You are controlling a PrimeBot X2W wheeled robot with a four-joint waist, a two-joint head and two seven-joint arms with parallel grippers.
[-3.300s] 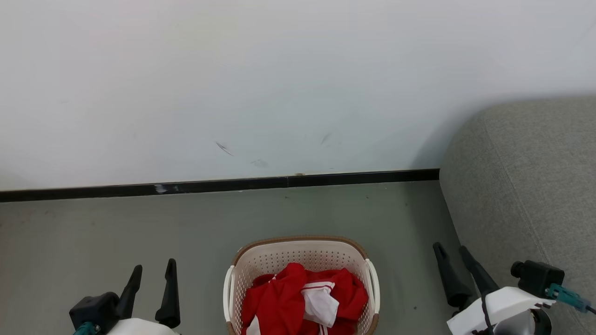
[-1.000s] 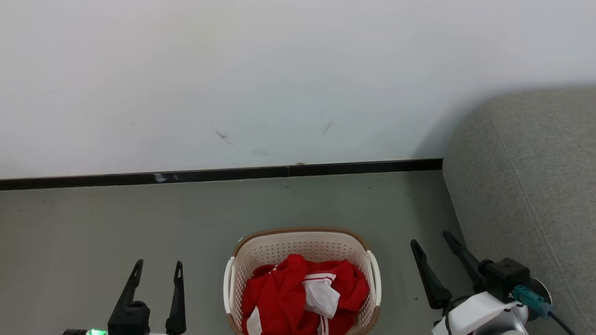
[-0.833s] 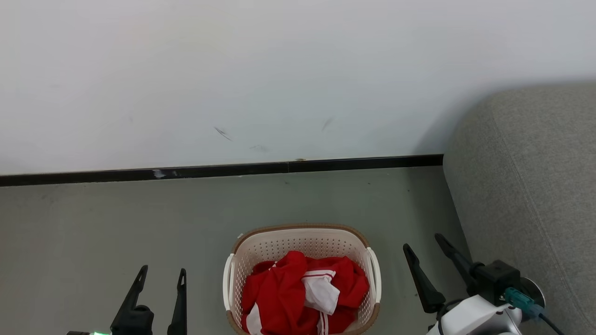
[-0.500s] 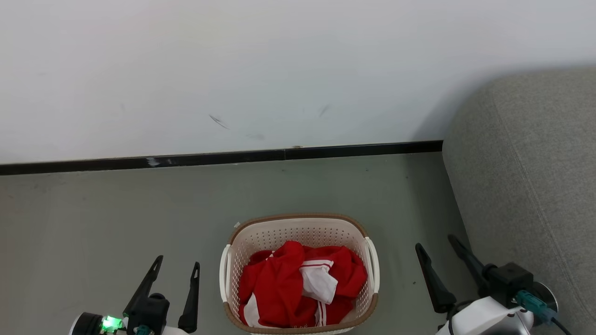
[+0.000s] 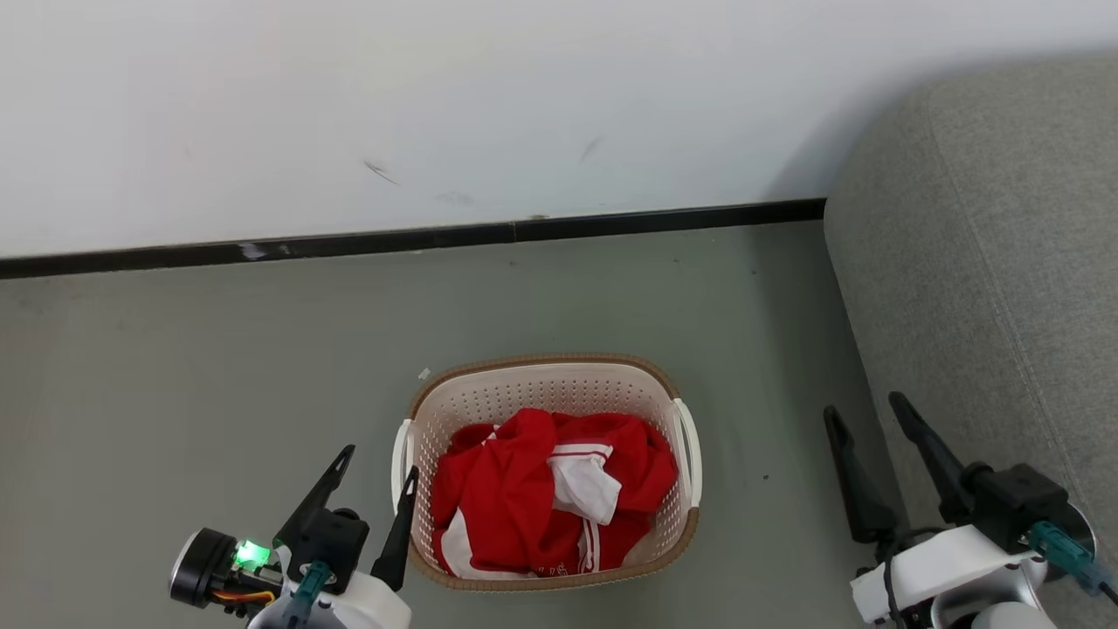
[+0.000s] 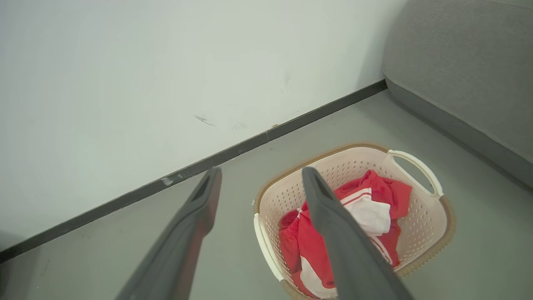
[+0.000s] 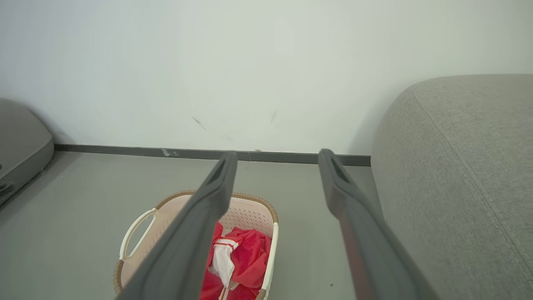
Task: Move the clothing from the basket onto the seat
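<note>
Both my claws are spread wide with nothing in them. My left claw (image 5: 380,461) hangs close by the left side of the basket (image 5: 541,360). My right claw (image 5: 863,404) is over the floor (image 5: 218,367), between the basket and the sofa (image 5: 987,262). The red and white clothes (image 5: 502,515) are all bunched up inside the basket, which stands on the grey floor near the wall (image 5: 437,87), sofa off to its right.
</note>
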